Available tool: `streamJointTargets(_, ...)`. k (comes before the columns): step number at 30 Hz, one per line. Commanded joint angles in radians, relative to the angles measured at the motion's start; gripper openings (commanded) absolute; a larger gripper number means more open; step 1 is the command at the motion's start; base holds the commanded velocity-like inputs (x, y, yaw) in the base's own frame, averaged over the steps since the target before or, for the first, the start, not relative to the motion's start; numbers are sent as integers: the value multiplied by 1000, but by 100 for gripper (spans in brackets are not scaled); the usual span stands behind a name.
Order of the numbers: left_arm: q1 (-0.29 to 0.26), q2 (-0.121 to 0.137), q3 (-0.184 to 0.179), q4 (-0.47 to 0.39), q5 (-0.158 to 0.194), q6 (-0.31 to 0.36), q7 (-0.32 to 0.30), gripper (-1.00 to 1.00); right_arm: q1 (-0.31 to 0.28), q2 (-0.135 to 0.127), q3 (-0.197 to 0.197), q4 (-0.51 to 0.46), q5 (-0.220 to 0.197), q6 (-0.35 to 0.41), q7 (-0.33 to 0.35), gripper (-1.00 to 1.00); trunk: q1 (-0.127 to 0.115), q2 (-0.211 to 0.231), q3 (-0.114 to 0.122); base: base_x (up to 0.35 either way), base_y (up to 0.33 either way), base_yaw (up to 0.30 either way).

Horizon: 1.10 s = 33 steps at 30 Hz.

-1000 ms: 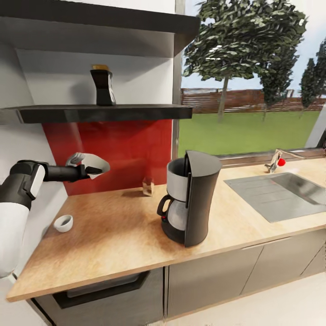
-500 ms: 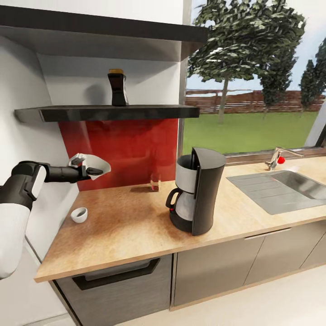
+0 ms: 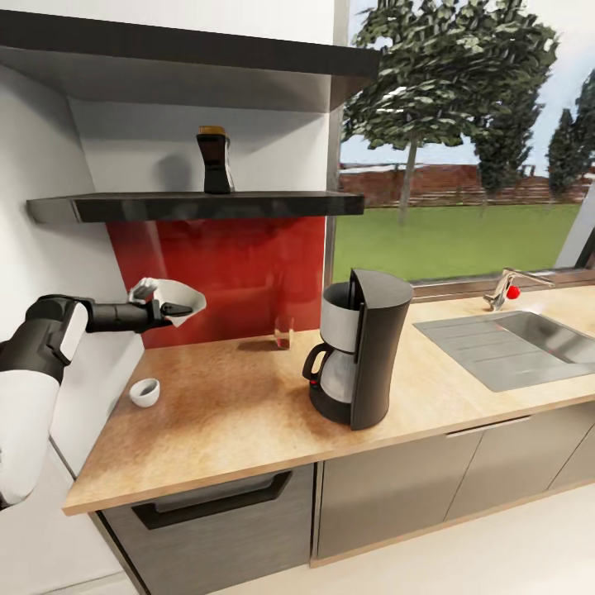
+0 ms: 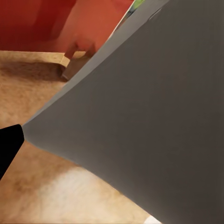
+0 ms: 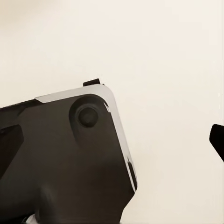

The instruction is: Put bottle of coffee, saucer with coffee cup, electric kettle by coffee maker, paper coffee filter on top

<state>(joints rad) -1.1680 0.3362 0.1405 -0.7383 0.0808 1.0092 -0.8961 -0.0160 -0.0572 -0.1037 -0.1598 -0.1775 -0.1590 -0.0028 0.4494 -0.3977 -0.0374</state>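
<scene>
Holding a white paper coffee filter, the left gripper has its jaws closed on it above the worktop, left of the coffee maker. On the kitchen shelf stands the bottle of coffee; the coffee cup sits far left. Whether the right jaws are open, I cannot tell.

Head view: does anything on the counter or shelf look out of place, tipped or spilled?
Nothing stands out. The coffee maker stands upright on the counter, the bottle upright on the shelf, the small white cup upright, no spill. The left tool holds a white filter in mid-air.
</scene>
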Motion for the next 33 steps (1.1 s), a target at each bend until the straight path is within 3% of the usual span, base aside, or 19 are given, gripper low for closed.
streamJointTargets(1,1,0,1,-6,12,8,3,-100,-1,-2,-1,0,-8,-3,1,100,1,-2,-2,0,0,0)
streamJointTargets(16,-57,-13,1,56,101,15,8,-100,-1,-5,-1,2,-8,-2,0,100,1,-2,-2,0,0,-238)
streamJointTargets(20,-80,-14,1,78,103,15,9,-100,-1,-4,-1,2,-8,-2,0,100,1,-2,-2,0,0,-284)
streamJointTargets(21,-382,-13,2,582,103,15,9,-100,-1,-4,-1,2,-8,-2,0,100,1,-2,-2,0,0,-284)
streamJointTargets(33,-390,-3,44,604,103,17,9,-100,-1,-4,-1,3,-8,-2,0,100,1,-2,-2,0,0,-284)
